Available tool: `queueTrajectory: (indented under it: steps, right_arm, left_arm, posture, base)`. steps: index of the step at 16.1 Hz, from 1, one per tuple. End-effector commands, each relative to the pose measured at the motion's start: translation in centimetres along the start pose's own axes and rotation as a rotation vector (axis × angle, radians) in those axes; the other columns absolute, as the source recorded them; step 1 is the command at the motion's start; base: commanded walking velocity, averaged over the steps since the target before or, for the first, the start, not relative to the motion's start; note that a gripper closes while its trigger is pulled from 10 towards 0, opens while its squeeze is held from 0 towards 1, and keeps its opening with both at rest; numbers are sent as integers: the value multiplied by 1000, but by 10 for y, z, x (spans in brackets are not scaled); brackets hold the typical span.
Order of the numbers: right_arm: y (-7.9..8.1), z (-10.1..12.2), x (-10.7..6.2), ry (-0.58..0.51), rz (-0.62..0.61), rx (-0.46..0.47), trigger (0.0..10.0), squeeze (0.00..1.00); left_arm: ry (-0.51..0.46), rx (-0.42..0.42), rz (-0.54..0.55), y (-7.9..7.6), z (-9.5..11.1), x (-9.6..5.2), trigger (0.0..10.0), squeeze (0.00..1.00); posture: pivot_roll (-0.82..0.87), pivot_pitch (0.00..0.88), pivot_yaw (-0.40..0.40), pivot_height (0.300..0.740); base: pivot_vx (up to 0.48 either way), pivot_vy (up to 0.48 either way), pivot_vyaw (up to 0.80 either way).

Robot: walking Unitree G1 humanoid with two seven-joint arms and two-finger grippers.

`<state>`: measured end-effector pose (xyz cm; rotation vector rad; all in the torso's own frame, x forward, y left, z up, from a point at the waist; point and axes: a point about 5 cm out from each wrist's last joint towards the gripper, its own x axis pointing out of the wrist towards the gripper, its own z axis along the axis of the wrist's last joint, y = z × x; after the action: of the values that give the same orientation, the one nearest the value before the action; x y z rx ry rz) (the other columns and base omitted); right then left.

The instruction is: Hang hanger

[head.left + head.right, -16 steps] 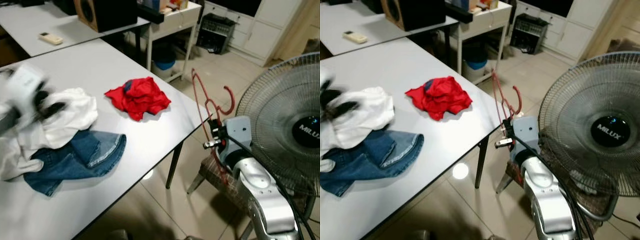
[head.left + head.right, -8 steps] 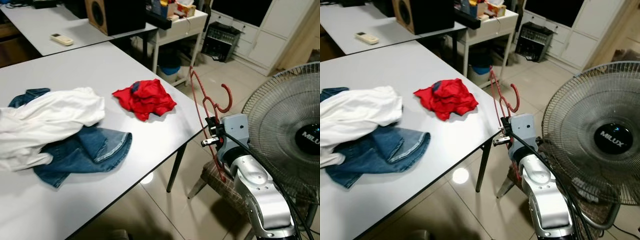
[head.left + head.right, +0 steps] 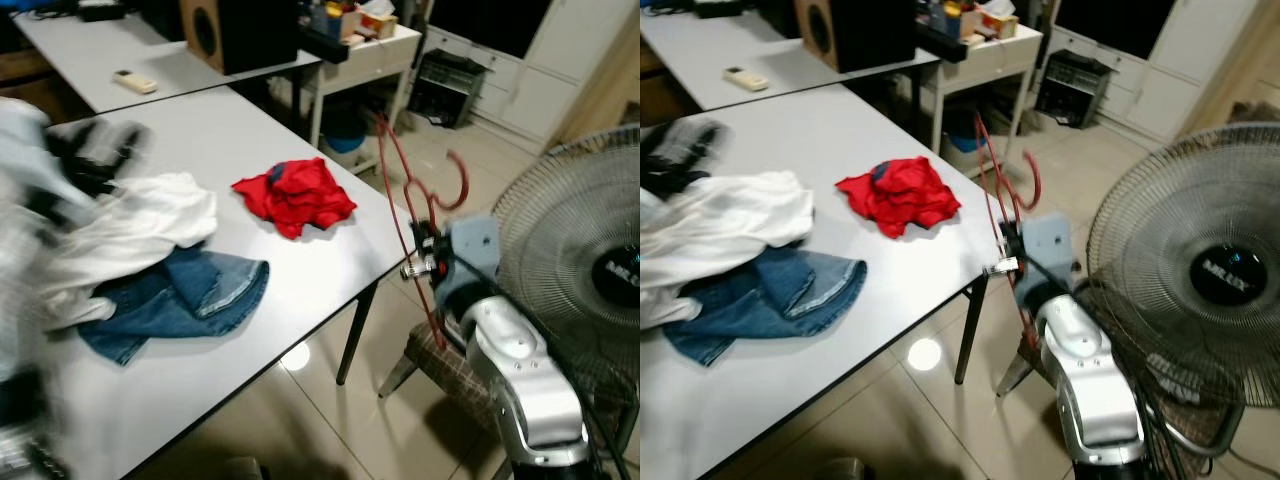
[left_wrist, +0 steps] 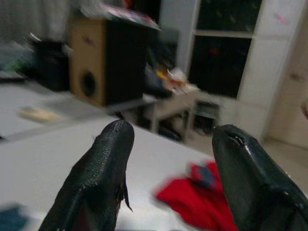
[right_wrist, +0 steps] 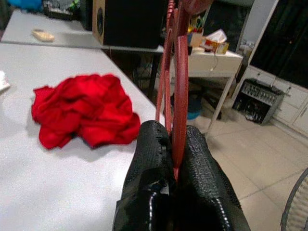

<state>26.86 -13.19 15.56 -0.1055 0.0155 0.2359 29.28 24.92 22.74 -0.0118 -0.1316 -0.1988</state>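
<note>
Hanger [image 3: 407,205], red and thin, stands nearly upright just off the corner of the white surface [image 3: 300,270], pinched between the two black fingers of my right claw [image 5: 174,144]. A large standing fan [image 3: 1200,270] looms beside my right arm, on the side away from the surface. On the surface lie a white shirt [image 3: 140,230] over blue jeans [image 3: 185,300], and nearer the hanger a crumpled red garment [image 3: 295,192]. My left claw [image 4: 168,159], blurred, hovers spread open above the surface.

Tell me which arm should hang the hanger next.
Right. The right claw is shut on the thin red wire hanger beside the white table; the left claw is open over the table, holding nothing.
</note>
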Motion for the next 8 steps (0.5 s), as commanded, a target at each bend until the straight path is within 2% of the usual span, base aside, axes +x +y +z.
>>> queueTrajectory:
  steps: [1, 2, 4, 8]
  right_arm:
    - [-2, 5, -1, -11, 17, -26, 10000, 0]
    - [2, 7, 0, -17, 47, -59, 10000, 0]
    - [5, 6, -2, -13, 59, -64, 10000, 0]
    - [1, 4, -11, 2, 57, -80, 10000, 0]
  left_arm:
    - [18, 26, -10, -20, -9, -1, 10000, 0]
    - [52, 63, -38, -49, -26, 0, 10000, 0]
    - [53, 89, -95, -75, -37, 1, 10000, 0]
    - [71, 33, -91, -101, -50, -1, 10000, 0]
  posture:
    - [75, 2, -39, 740]
    - [72, 5, -38, 740]
    - [56, 6, -32, 740]
    - [29, 15, -11, 740]
  base:
    - [0, 0, 0]
    - [0, 0, 0]
    - [0, -328, 800]
    - [0, -478, 800]
